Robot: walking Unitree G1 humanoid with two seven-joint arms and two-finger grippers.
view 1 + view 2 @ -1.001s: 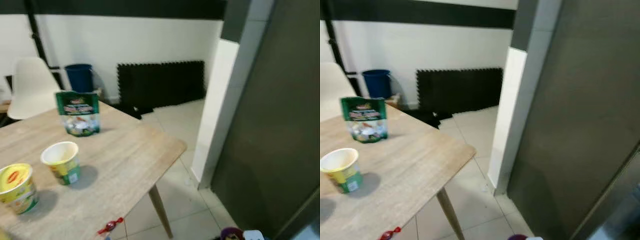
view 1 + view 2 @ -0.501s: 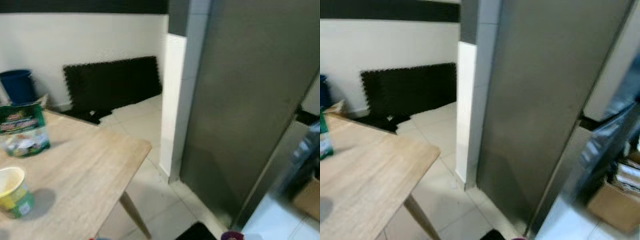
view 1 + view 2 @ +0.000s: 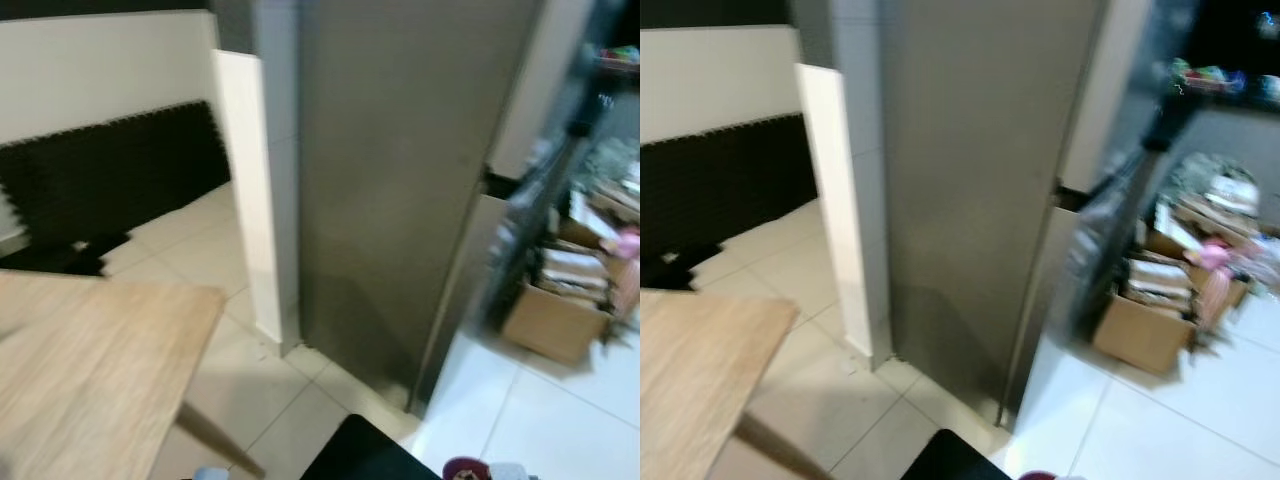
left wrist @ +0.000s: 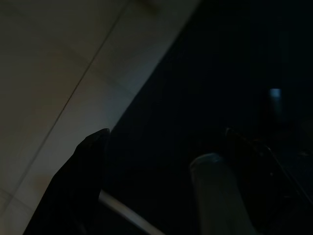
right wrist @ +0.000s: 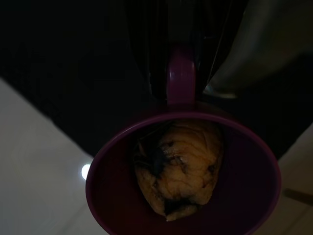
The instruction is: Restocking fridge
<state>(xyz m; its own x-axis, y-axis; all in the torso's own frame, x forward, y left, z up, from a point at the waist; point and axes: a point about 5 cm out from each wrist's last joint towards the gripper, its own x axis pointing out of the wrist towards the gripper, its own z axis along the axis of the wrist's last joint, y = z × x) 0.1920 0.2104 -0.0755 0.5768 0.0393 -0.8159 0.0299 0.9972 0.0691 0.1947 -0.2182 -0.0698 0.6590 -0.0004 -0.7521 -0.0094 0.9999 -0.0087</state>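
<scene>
The tall grey fridge point(image 3: 400, 170) stands ahead and slightly left of the robot, its door shut as far as the blur allows, with the wooden table point(image 3: 90, 370) low on the left. The right pincer point(image 5: 181, 73) is clamped on the handle of a purple cup point(image 5: 183, 176) holding a wrinkled brownish food item point(image 5: 178, 171), carried low on the right, so I judge the fridge lies forward and left of it. The left pincer point(image 4: 161, 161) hangs over the floor, fingers apart and empty.
</scene>
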